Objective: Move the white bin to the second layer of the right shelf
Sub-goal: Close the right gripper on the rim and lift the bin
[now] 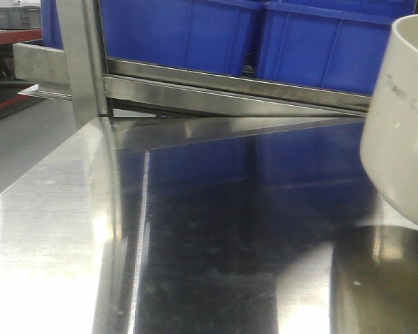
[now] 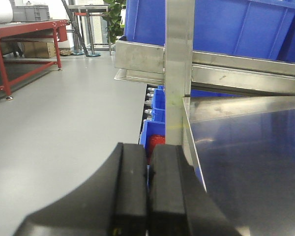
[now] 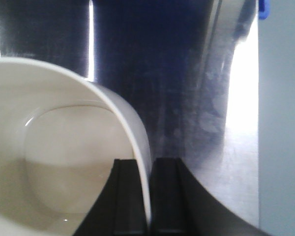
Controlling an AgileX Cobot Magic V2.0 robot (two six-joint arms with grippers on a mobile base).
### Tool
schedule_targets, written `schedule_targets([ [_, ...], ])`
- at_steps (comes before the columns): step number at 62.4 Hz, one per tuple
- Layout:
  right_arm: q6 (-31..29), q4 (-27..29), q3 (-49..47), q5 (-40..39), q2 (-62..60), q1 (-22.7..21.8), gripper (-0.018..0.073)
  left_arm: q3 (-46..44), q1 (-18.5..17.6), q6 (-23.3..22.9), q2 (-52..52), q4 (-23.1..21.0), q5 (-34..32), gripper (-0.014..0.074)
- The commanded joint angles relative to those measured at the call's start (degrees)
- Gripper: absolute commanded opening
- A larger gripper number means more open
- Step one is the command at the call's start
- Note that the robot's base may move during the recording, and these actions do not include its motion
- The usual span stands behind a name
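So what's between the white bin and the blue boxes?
Left of the white bin, only bare tabletop, then the rack's steel bar, in the front view.

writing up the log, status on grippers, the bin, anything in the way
Left gripper shut, empty. Right gripper shut on white bin rim; bin tilted, seems clear of tabletop. Blue crates sit on the shelf ahead.
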Motion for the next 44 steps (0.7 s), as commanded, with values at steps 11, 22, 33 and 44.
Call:
schedule_targets([
  [11,-0.4,-0.7,6.5,-7.8,-14.3,-0.3,0.0055,1.5,-0.2,-0.3,-1.0,-0.4,-4.6,0.0085],
  [22,-0.4,-0.7,10.5,-7.5,-23.5,-0.3,0.0055,1.5,-0.2,-0.3,-1.0,-0.4,-4.6,0.0085],
  [33,-0.4,-0.7,11.3,-7.3,-28.8,-0.3,0.0055,1.5,-0.2,-0.3,-1.0,-0.4,-4.6,0.0085],
  [44,-0.4,-0.7,11.3,-7.3,-29.7,-0.3,0.0055,1.5,-0.2,-0.3,-1.0,-0.4,-4.6,0.0085],
])
